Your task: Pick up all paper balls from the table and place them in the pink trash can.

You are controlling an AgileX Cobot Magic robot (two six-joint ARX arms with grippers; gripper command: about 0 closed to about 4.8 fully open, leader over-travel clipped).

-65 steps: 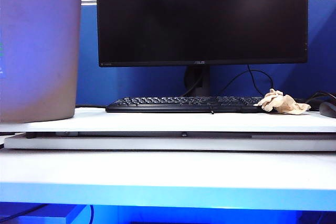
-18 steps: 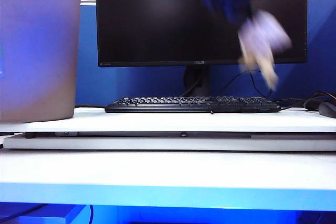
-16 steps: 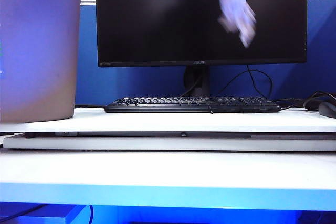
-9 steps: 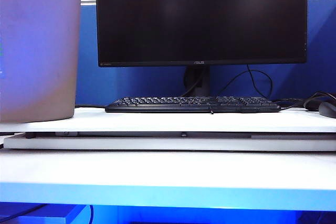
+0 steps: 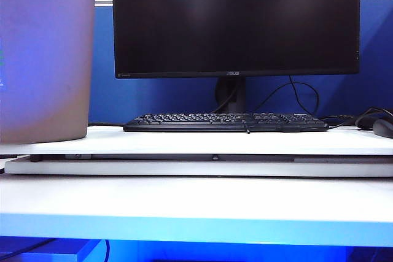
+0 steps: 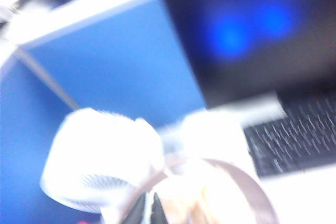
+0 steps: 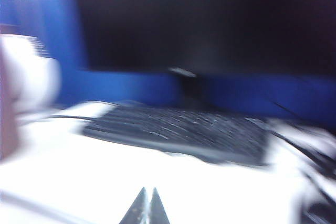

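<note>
White table (image 5: 196, 197) (blue partition (image 5: 153, 99) behind)

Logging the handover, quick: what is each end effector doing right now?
Left end effector: shut, over the pink trash can; it holds a paper ball.
Right end effector: shut, empty, above the table.

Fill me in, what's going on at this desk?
The left gripper, fingers shut, seems to hold a tan paper ball; that view is blurred. The right gripper is shut, empty, above the table. The exterior view shows no arms and no balls on it; the pink trash can stands at its left.
</note>
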